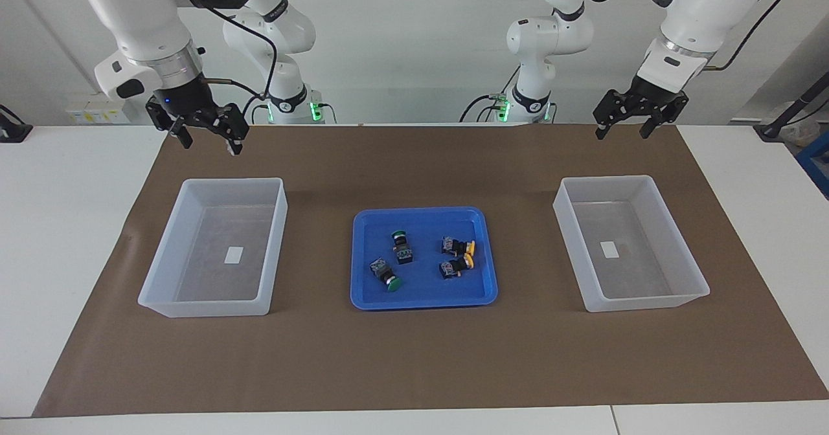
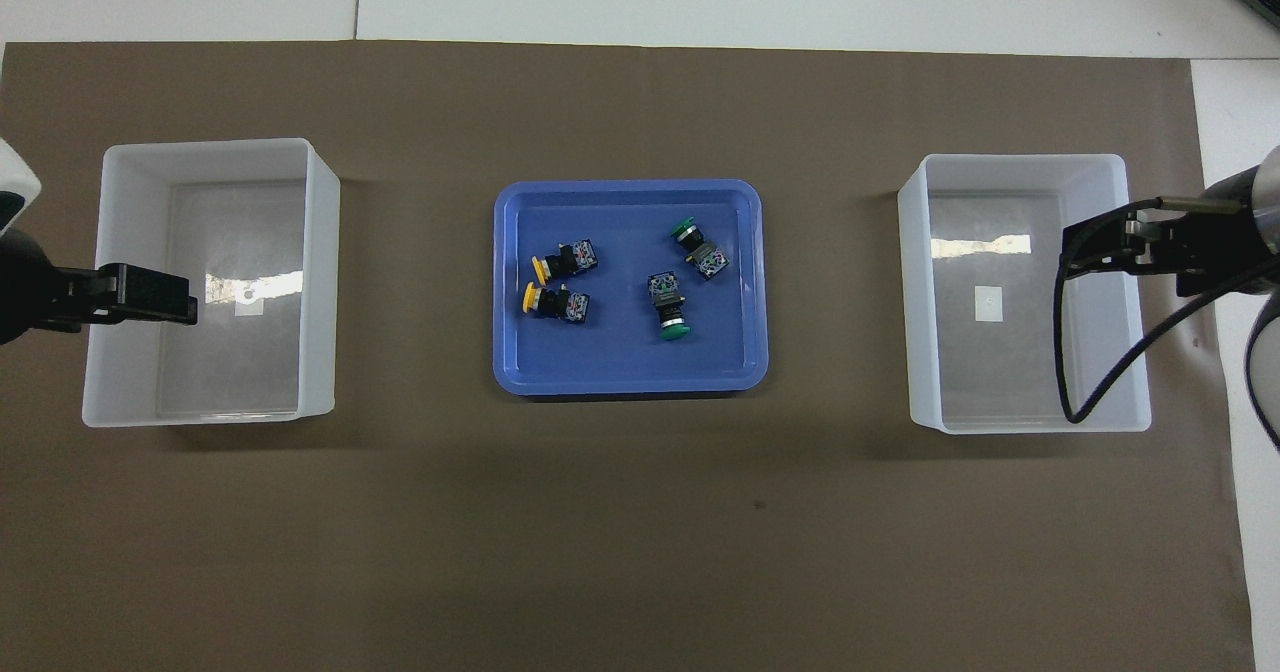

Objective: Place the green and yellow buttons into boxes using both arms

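Two green buttons point(image 1: 392, 283) point(image 2: 684, 228) and two yellow buttons point(image 1: 469, 248) point(image 2: 531, 298) lie on their sides in a shallow blue tray point(image 1: 421, 211) point(image 2: 625, 186) at mid-table. One translucent white box point(image 1: 233, 180) point(image 2: 1010, 159) stands toward the right arm's end, and the other box point(image 1: 609, 178) point(image 2: 205, 144) toward the left arm's end. Both hold only a small white label. My right gripper point(image 1: 208, 142) point(image 2: 1068, 250) hangs open, high over its box's end of the mat. My left gripper point(image 1: 622, 132) point(image 2: 185, 297) hangs open the same way. Neither touches anything.
A brown mat point(image 1: 414, 357) covers the middle of the white table point(image 1: 58, 228) and carries the tray and both boxes. A blue crate point(image 1: 817, 163) sits off the table's edge at the left arm's end. A black fixture point(image 1: 10, 131) sits at the right arm's end.
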